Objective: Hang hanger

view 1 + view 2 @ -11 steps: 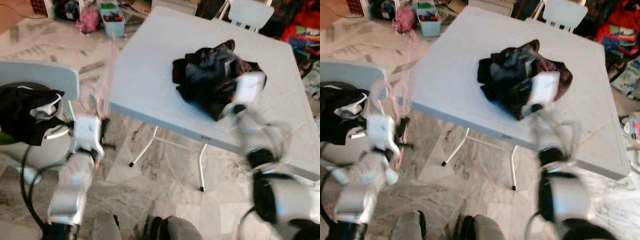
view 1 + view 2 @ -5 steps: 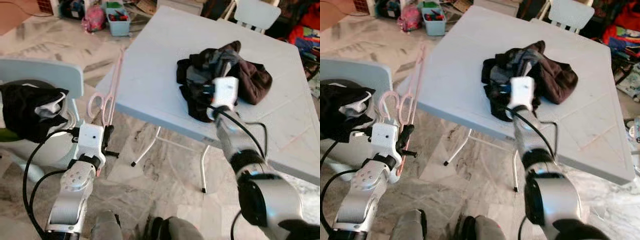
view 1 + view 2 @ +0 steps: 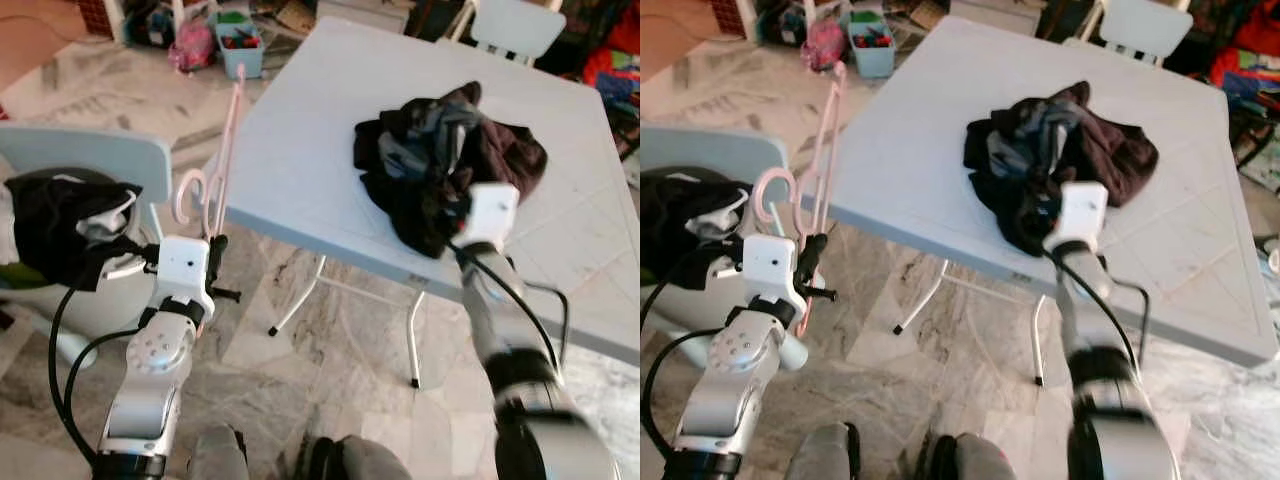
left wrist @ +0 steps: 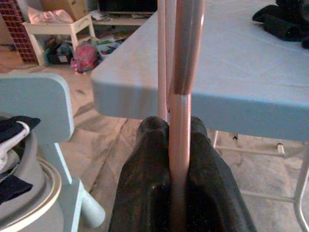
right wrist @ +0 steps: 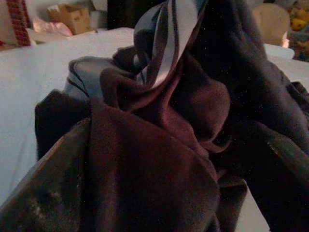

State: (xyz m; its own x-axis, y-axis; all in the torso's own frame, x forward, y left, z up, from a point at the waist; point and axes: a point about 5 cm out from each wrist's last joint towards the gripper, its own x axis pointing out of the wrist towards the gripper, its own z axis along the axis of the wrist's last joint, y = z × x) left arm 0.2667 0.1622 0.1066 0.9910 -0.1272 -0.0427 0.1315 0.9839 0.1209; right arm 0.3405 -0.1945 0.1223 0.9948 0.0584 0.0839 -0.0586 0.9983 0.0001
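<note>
**Hanger in hand, clothes not yet lifted**

From the head views, we judge the task to be at an early stage. Our left end effector [image 3: 213,262] is closed on the pink hanger [image 3: 222,150], which stands nearly upright beside the near left corner of the table [image 3: 300,150], its hook [image 3: 775,190] curling just above the wrist. Our right end effector [image 3: 1045,215] sits at the near edge of the dark clothes pile [image 3: 440,160] on the table. Nothing is hung yet, and we see no rail or rod to hang on. The left arm has open floor below it, but it stands between the table edge and a pale blue chair [image 3: 90,160] draped with a black garment [image 3: 60,225], so sideways swings look tight. Beyond the pile the tabletop is bare.

From the left wrist view, the black fingers [image 4: 145,169] press together on a pink shaft [image 4: 181,121], with a second shaft just behind; the table edge runs close ahead.

From the right wrist view, maroon and striped cloth [image 5: 159,111] lies against the lens between the two spread fingers [image 5: 53,174]; we judge them open around the fabric, not yet clamped.
</note>
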